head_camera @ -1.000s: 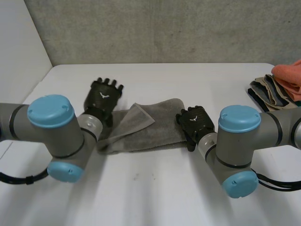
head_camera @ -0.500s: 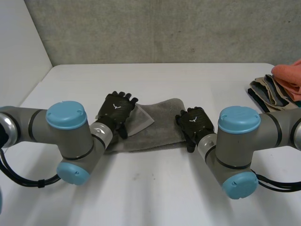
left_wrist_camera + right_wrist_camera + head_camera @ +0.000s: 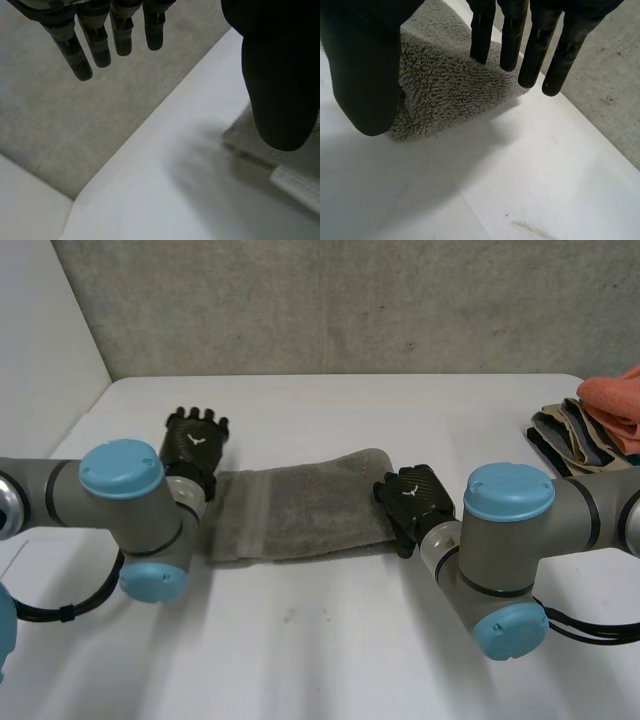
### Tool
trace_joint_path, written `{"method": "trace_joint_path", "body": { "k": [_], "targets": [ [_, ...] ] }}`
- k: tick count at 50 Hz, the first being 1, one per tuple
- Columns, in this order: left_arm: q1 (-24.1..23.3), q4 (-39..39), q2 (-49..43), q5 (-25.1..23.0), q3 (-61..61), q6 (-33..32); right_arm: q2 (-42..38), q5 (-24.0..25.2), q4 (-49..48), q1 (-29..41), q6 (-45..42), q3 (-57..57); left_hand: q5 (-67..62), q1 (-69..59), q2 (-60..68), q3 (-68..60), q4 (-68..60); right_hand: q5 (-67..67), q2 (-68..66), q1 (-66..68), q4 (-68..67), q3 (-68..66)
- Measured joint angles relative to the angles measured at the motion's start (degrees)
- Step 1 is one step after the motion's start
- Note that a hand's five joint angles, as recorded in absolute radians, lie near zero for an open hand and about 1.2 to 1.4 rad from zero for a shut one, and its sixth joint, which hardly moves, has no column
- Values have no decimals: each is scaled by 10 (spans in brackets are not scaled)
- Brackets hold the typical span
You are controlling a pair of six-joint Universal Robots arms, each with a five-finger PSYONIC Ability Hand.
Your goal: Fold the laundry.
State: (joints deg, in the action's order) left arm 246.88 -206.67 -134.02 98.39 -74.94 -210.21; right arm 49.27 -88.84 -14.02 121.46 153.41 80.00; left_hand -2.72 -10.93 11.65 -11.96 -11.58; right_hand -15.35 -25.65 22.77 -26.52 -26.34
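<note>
The grey towel (image 3: 300,505) lies flat on the table (image 3: 330,650) as a long band stretched between the two hands. One short end is just beside the left hand (image 3: 195,440) and the other is under the fingertips of the right hand (image 3: 412,498). The likeliest trouble, as I judge it, is a skewed next fold: the band looks bulkier at the right hand's end than at the left hand's, and its long edges are not quite straight. If the ends are brought together without squaring them, the corners may miss each other and the layers may slide apart. A grasp that catches only the top layer at the right hand's end could also peel the band open instead of lifting it. The cloth is thick looped terry, rounded and puffy below the right hand, while the end by the left hand's thumb lies thinner and shows a flat woven border strip (image 3: 295,185). The left hand holds nothing; its fingers (image 3: 95,45) are straight and well apart from the thumb, over bare table just past the towel's end. The right hand is likewise spread, with straight fingers and the thumb apart, poised over the towel's end without pinching it. Well beyond the right hand, at the table's edge, sits a pile of other laundry (image 3: 590,420) with an orange cloth on top.
</note>
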Motion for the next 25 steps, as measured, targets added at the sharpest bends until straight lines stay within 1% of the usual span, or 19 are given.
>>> {"method": "trace_joint_path", "body": {
  "k": [1, 4, 6, 14, 15, 19, 20, 22, 25],
  "targets": [
    [-11, -1, 12, -11, -18, 0, -1, 1, 0, 0, 0, -1, 0, 0, 0, 0, 0, -6, -9, 6, -6, -7],
    [-18, -1, 22, -17, -30, 0, -1, 2, 0, 0, 1, -1, 0, 0, 0, 0, 0, -13, -17, 13, -13, -13],
    [-30, -3, 42, -23, -52, 1, -4, 4, -2, 0, 2, -2, 0, 0, 0, 0, 0, -45, -55, 41, -46, -48],
    [-37, -5, 69, -24, -82, 2, -17, 7, -9, 0, 4, -6, 0, 0, 0, 0, 0, -83, -94, 70, -84, -87],
    [-37, -5, 71, -24, -85, 2, -19, 8, -9, 0, 6, -8, 0, 0, 0, 0, 0, -131, -148, 105, -134, -137],
    [-37, -4, 75, -23, -91, 2, -22, 10, -10, 0, 11, -10, 0, 0, 0, 0, 0, -151, -165, 116, -156, -158],
    [-37, -4, 77, -22, -92, 2, -22, 16, -10, -2, 15, -11, 0, 0, 0, 0, 0, -286, -318, 233, -300, -302],
    [-36, -4, 80, -22, -94, 2, -20, 23, -9, -4, 18, -10, 0, 0, 0, 0, 0, -383, -400, 282, -398, -398],
    [-35, -4, 85, -21, -97, 2, -14, 32, -7, -7, 22, -1, 0, 0, 0, 0, 0, -394, -402, 284, -414, -415]
  ]
}}
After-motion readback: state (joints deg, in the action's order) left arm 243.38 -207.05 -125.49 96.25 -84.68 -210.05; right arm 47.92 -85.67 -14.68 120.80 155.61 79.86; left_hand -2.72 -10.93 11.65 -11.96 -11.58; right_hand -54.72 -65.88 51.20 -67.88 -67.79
